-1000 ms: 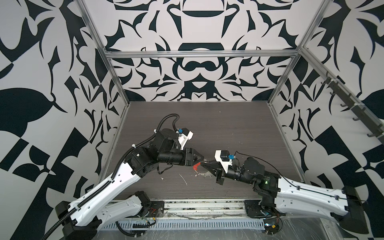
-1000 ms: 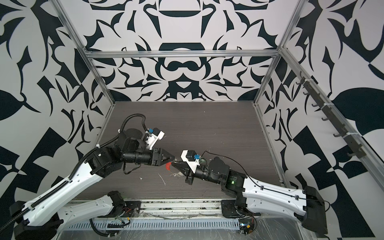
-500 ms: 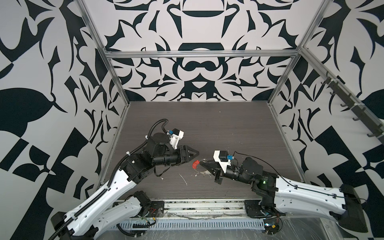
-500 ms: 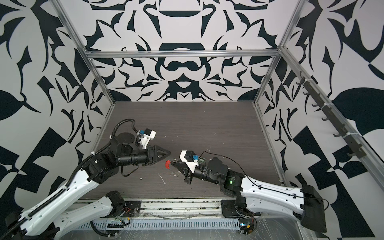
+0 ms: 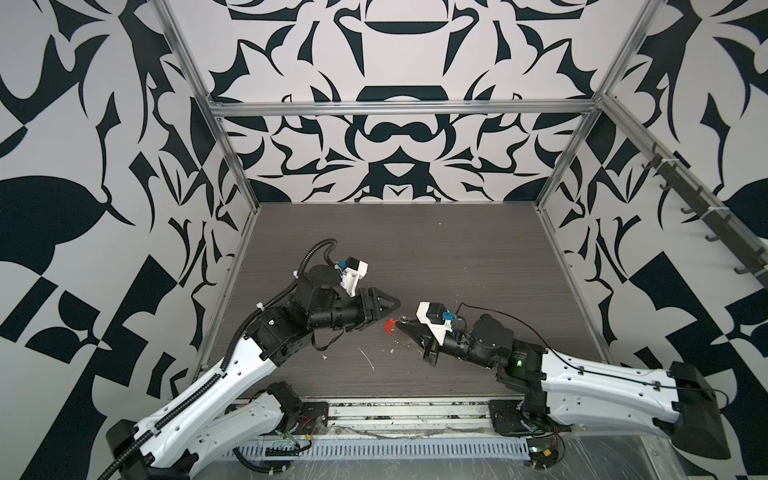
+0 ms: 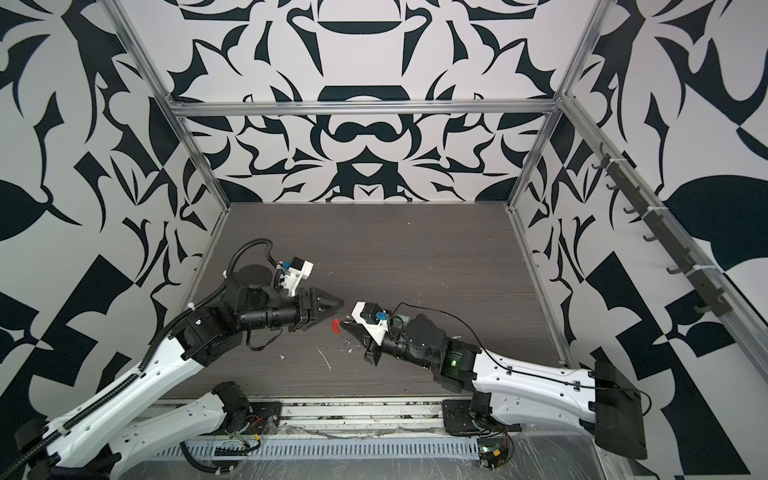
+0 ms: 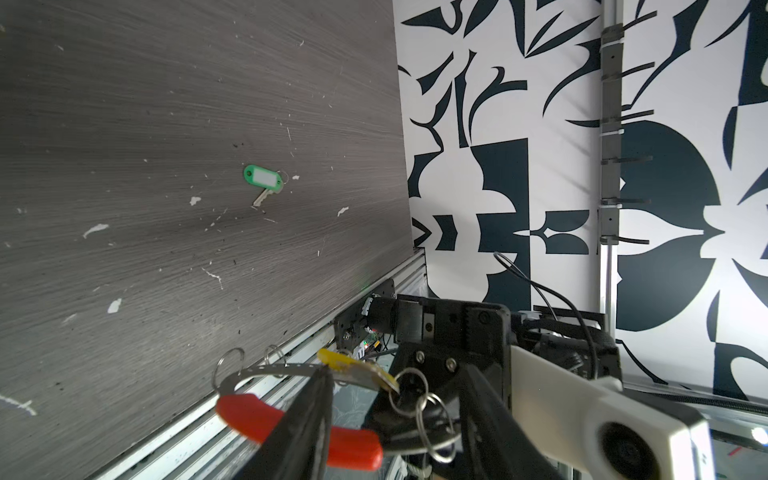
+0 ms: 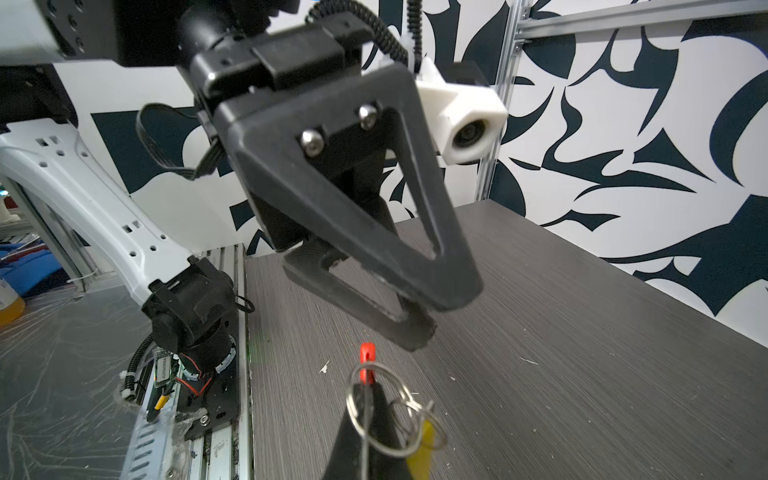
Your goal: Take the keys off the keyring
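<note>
- left end effector [image 5: 397,306]: fingers parted, nothing between them, tip just beside the ring. Looks staged to take the next key.
- large thin grey metal keyring with a curved red plastic section [image 7: 266,369]: one, held up off the dark wood-grain table [image 5: 415,257], so whatever hangs on it is reachable.
- small metal key with a yellow plastic tag [image 7: 353,365]: hangs on the keyring right by the pinch point. At least four small wire split rings [image 7: 227,365] sit on the hoop too.
- right end effector [image 5: 400,328]: pressed shut on the hoop near the red section, acting as the anchor.
- small metal key with a green plastic tag [image 7: 264,183]: flat on the table, well apart from the keyring. Two keys total: one off, one to go.
</note>
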Tool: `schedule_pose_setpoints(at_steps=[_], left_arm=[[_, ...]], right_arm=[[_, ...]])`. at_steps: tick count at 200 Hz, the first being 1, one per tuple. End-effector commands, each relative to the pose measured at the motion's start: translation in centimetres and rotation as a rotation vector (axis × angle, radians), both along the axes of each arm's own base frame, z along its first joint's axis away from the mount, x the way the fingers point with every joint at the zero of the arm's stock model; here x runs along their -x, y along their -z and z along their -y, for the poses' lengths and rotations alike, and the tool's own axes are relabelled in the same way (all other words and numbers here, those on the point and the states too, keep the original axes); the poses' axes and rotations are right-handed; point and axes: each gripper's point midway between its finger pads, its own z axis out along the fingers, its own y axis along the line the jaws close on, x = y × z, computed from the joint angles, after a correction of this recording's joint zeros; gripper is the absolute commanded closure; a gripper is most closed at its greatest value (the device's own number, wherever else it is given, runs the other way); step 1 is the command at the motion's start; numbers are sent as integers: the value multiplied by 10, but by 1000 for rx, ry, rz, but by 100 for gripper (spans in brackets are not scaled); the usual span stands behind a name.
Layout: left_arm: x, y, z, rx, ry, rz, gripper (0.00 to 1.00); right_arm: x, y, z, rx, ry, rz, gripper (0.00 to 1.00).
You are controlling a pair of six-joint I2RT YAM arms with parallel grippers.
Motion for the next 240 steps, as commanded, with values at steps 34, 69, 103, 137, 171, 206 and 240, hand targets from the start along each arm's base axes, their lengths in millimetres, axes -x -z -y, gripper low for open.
schedule_pose_setpoints(at_steps=[34,69,103,137,171,206,240], left_arm=[[0,-19,14,110,38,-15,57],[5,-26,23,140,65,-26,60],[10,-36,24,116,68,23,61],[3,-15,-16,-107,-79,25,55],[12,16,-6,-152,-17,-100,54],[13,21,-3,-103,-1,-131,48],[13,9,11,34,30,-129,45]], right_arm=[[-3,-23,-4,-71,15,50,100],[-7,-18,-3,-66,36,49,100],[-8,-19,-3,-72,43,52,100],[-9,-20,-3,-69,46,54,100],[-7,-22,-4,-66,31,64,100],[2,-32,-3,-90,-10,81,100],[7,-34,-4,-82,-39,118,100]])
